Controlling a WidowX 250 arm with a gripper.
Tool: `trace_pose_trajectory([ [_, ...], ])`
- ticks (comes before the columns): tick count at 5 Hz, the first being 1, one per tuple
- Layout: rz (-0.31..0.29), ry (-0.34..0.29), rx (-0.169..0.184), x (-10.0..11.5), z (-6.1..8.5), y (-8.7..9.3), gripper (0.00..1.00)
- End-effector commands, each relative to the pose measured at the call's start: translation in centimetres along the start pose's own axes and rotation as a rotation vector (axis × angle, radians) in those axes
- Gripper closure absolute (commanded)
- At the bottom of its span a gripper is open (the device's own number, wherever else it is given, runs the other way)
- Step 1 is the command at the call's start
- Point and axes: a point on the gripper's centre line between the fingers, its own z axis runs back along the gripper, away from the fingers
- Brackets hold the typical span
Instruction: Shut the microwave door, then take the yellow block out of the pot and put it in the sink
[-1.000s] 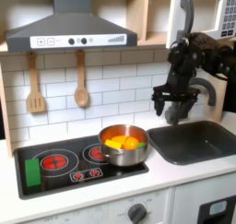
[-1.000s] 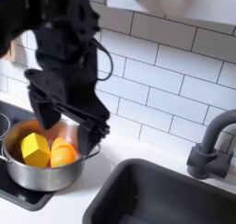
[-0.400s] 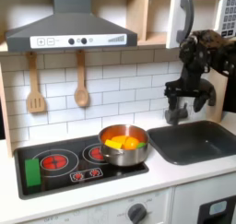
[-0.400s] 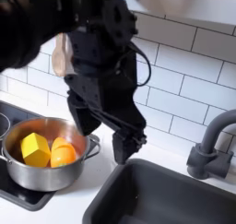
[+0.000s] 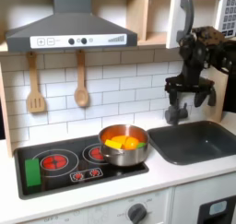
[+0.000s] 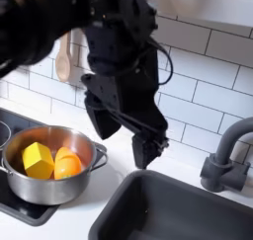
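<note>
All-black arm on our screens

We see a matte black arm built of chunky, boxy segments, dark cables looping along its side in the second exterior view, and a black gripper with two blocky fingers; we spot no markings through the blur.

White tiled wall, grey range hood, wooden shelving.
</note>
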Motion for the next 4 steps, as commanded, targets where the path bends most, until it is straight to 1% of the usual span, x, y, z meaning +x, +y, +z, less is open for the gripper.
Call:
trace_pose_trajectory([
  [1, -0.006, -0.040, -0.014, 2.6, 0.1, 0.3, 0.00],
  [3, -0.013, -0.040, -0.017, 4.7, -0.4, 1.3, 0.00],
  [4, 0.008, -0.051, -0.005, 5.4, -0.3, 2.6, 0.00],
])
